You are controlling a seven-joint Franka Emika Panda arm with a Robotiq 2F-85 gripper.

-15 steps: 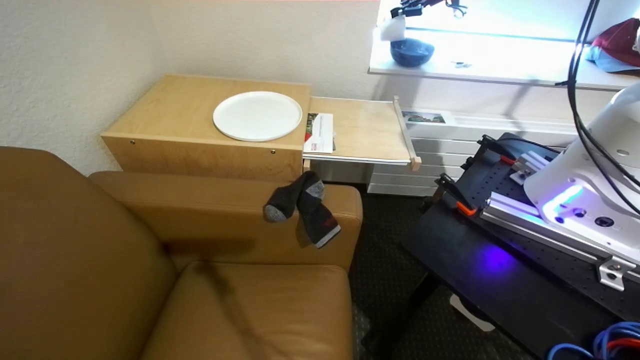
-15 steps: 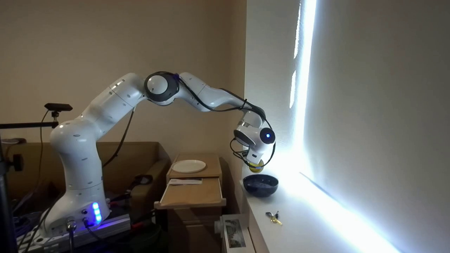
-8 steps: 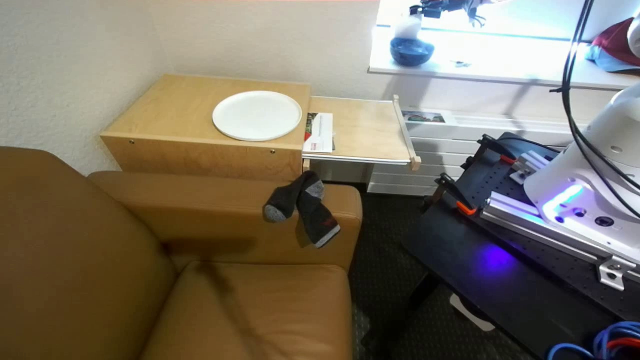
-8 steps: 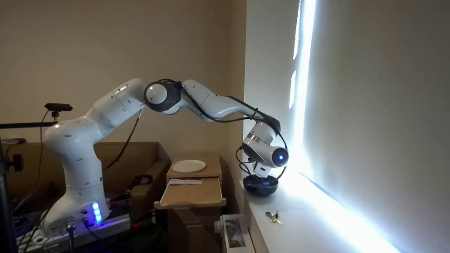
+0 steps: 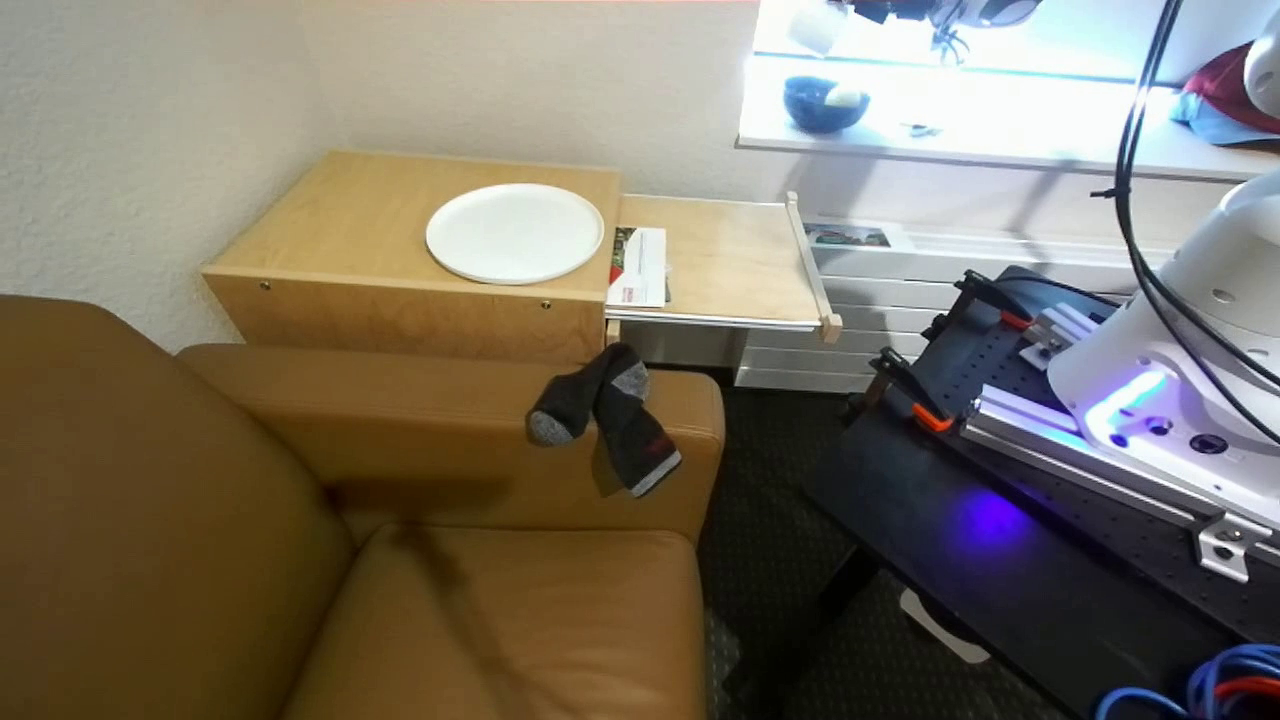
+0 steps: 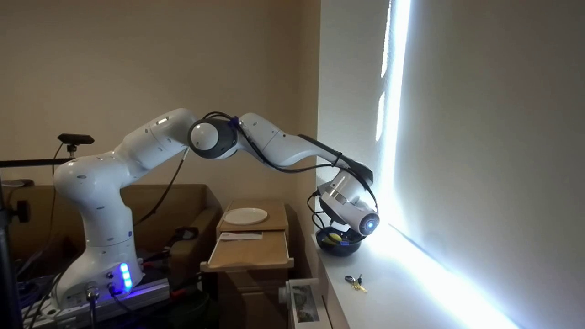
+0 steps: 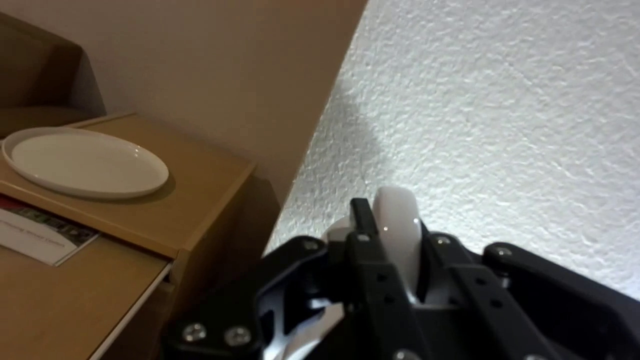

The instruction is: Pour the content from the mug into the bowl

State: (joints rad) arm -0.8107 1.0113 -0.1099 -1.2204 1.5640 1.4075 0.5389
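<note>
The white mug (image 5: 818, 27) is held in the air above the bowl in an exterior view, tilted. In the wrist view its handle (image 7: 400, 235) sits between the two fingers of my gripper (image 7: 393, 222), which are shut on it. The gripper (image 5: 858, 8) is partly cut off by the top edge in that exterior view. The dark blue bowl (image 5: 808, 108) stands on the windowsill and also shows in an exterior view (image 6: 338, 250). A yellow thing (image 6: 335, 237) lies in the bowl; it looks pale in an exterior view (image 5: 848, 97). The mug is hidden behind the wrist there.
Keys (image 6: 356, 283) lie on the windowsill (image 6: 365, 310) near the bowl. A wall stands close beyond the mug. A white plate (image 5: 515, 233) is on the wooden cabinet (image 5: 380, 210), whose drawer (image 5: 730, 260) is pulled out. A red cap (image 5: 1235, 85) lies on the sill.
The arm has moved toward the window, and the mug has turned and then risen above the bowl. The yellow thing, earlier above the bowl, now lies in it.
</note>
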